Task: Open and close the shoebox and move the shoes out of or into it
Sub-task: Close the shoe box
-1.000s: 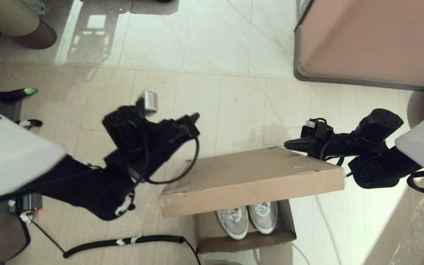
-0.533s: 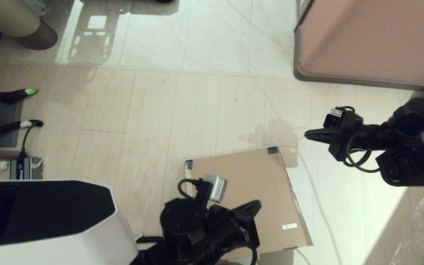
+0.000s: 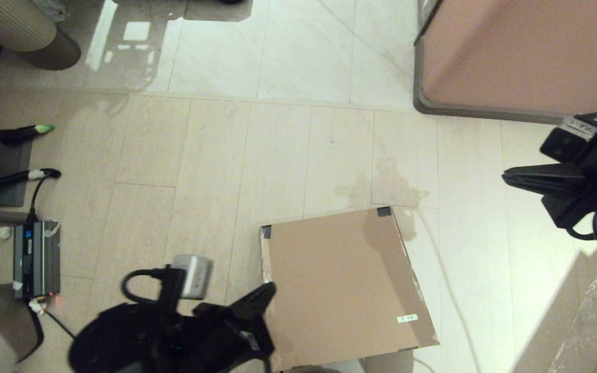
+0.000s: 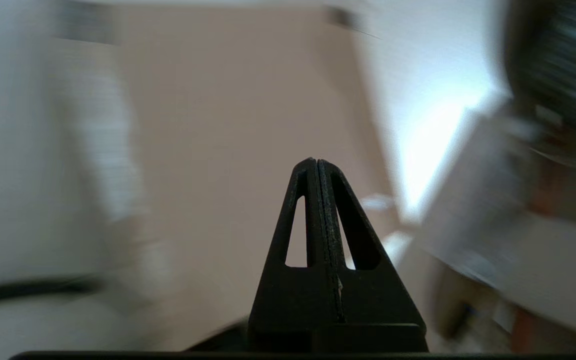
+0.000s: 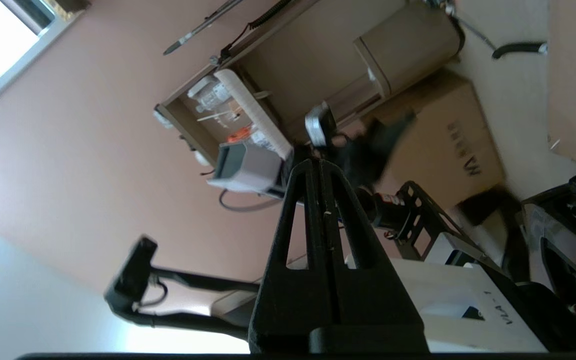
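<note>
The shoebox (image 3: 342,287), lid down on the floor, looks light, stiff cardboard, best lifted at its lid's front edge; left gripper (image 3: 265,292) and right gripper (image 3: 508,177) are both pinched closed, empty.

Plain brown shoebox (image 3: 340,285) with dark corner tape, white label; pale beige floor tiles (image 3: 215,155).

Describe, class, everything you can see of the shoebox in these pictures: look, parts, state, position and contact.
The shoebox is plain brown cardboard, lying flat on the tiled floor with its flip lid shut, so nothing inside shows. Dark tape patches mark its two far lid corners, and a small white label sits near its right front corner. The left gripper, fingers shut, is well above its left edge, not touching it. The right gripper is well clear.
</note>
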Robot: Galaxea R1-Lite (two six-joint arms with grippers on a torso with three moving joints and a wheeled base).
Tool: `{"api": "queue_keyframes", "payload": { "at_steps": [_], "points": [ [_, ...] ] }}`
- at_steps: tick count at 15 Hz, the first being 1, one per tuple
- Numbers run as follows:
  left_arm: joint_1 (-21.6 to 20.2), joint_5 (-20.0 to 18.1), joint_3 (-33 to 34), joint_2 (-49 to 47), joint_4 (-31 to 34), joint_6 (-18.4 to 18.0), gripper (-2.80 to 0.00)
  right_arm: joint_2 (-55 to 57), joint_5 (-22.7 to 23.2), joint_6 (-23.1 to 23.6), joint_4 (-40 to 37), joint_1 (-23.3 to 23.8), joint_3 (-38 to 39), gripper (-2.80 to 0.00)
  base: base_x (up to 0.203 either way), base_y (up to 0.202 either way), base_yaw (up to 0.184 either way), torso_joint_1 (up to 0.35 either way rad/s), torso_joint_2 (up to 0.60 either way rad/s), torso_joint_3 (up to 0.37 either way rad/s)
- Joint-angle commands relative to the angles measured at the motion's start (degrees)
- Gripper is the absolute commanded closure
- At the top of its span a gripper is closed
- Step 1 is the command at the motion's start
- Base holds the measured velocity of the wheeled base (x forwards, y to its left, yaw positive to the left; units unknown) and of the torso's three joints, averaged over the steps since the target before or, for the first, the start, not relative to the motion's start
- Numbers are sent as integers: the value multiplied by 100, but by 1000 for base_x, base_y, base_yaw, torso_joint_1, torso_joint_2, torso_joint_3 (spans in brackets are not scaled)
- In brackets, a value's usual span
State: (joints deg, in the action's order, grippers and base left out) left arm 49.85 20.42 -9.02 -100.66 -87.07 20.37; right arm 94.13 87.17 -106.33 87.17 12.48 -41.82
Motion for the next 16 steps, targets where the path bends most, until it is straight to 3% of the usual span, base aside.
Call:
{"api": "queue_keyframes", "payload": {
  "at_steps": [1,4,6,8,10,12,14,16],
  "points": [
    [-980,154,673,1318,-3,-55,0,-1685,49,0,49,492,972,0,0,0,0,0,0,0],
    [-2576,107,829,2447,10,-485,0,-3260,49,74,49,1071,2057,0,0,0,0,0,0,0],
    [-3500,-662,857,3463,-25,-1024,0,-4313,49,94,49,1469,2753,0,0,0,0,0,0,0],
    [-3984,-1742,877,4635,386,-1507,0,-5252,49,103,49,1830,3299,0,0,0,0,0,0,0],
    [-4185,-2269,879,5909,1935,-1820,0,-5728,49,123,49,2058,3669,0,0,0,0,0,0,0],
    [-4270,-2605,887,7459,4386,-2028,0,-5844,49,169,49,2073,3661,0,0,0,0,0,0,0],
    [-4325,-2635,893,8361,6144,-2321,0,-6144,49,112,42,2052,3471,0,0,0,0,0,0,0],
    [-4438,-2384,840,8541,8426,-2706,0,-6193,49,80,-409,2049,3184,0,0,0,0,0,0,0]
  ]
}}
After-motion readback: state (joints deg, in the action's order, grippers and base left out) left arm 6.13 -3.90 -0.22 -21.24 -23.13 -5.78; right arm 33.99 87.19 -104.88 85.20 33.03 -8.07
